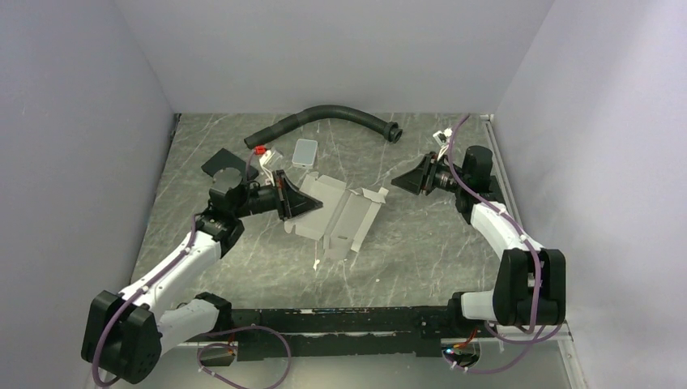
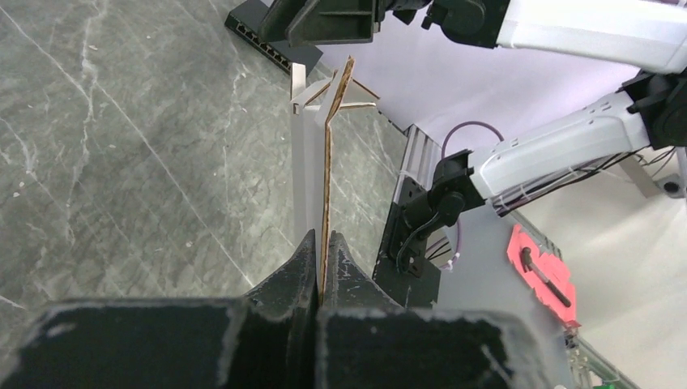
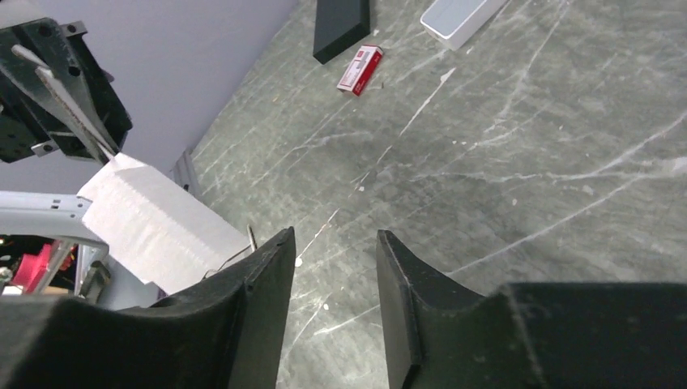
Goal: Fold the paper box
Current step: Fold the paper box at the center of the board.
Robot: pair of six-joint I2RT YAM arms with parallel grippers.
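Observation:
The paper box is a white creased die-cut sheet with tabbed flaps, held up above mid-table at its left side. My left gripper is shut on its left edge; in the left wrist view the sheet stands edge-on between the closed fingers. My right gripper is open and empty, just right of the sheet's far right tab. In the right wrist view the gripper hovers over bare table, with part of the white sheet at lower left.
A black corrugated hose lies at the back. A light grey rounded tile, a small red item and a black flat pad lie behind the left gripper. Walls close in left, right and back.

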